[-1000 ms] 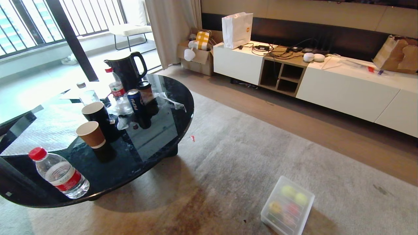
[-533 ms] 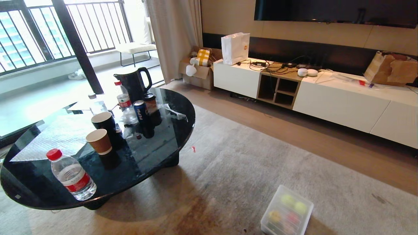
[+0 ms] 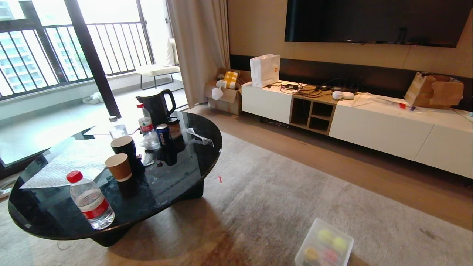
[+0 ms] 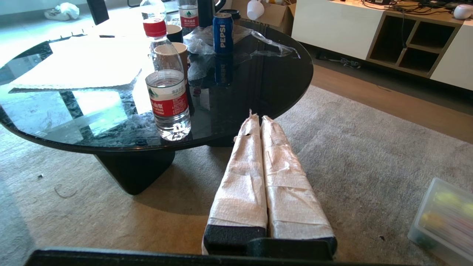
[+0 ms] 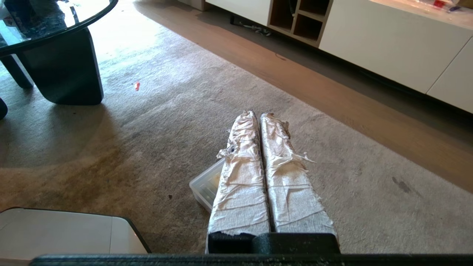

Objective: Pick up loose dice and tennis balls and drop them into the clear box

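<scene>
the clear box is cut off by the frame's bottom edge; its contents show only as blurred coloured blobs.

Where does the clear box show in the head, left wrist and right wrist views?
Head: clear box on the carpet, at the bottom edge, right of centre.
Left wrist: at the lower right corner.
Right wrist: one corner shows beside the shut right gripper.
Shared landmark: round black table.

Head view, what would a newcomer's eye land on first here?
A round black glass table crowded with cups and bottles fills the left. The clear box, lid on, with tennis balls and dice inside, sits on the carpet at the bottom edge. A dark TV hangs above the white cabinet.
</scene>
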Motion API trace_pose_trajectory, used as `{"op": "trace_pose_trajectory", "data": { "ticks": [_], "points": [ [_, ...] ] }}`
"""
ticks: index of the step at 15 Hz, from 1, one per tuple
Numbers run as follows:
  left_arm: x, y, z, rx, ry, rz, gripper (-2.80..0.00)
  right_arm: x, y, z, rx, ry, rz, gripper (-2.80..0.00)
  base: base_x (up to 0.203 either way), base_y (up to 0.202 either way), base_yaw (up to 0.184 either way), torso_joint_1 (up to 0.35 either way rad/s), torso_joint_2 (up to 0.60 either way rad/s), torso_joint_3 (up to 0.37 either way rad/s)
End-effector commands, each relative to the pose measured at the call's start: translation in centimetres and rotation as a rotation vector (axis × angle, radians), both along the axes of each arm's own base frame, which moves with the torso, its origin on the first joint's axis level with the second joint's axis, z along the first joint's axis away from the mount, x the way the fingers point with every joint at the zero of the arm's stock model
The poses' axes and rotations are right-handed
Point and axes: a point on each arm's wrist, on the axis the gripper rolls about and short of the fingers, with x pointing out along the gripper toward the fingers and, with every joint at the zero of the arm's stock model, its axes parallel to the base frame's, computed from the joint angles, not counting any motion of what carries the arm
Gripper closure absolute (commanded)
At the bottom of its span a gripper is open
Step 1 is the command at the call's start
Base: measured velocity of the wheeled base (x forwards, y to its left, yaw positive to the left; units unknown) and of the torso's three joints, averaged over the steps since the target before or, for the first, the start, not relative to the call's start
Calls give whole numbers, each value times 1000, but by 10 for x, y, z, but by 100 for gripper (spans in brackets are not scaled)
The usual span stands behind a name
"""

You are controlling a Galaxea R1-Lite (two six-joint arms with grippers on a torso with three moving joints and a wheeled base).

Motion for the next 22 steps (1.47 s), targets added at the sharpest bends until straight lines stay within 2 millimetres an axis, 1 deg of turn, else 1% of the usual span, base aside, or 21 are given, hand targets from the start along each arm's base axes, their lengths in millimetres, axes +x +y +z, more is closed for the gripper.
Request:
{"op": "trace_pose_trajectory", "data": {
  "ticks": [1,6,15,17,22],
  "points": [
    [0,0,0,0,2,0,0,0,0,0,-1,2,1,0,0,0,0,2,-2,28],
    [0,0,0,3,0,0,0,0,0,0,-1,2,1,0,0,0,0,0,0,0],
    [0,0,0,3,0,0,0,0,0,0,-1,2,1,0,177,0,-1,3,4,3],
    [0,0,0,3,0,0,0,0,0,0,-1,2,1,0,120,0,-1,1,5,2],
    [0,0,0,3,0,0,0,0,0,0,-1,2,1,0,0,0,0,0,0,0]
  ]
}}
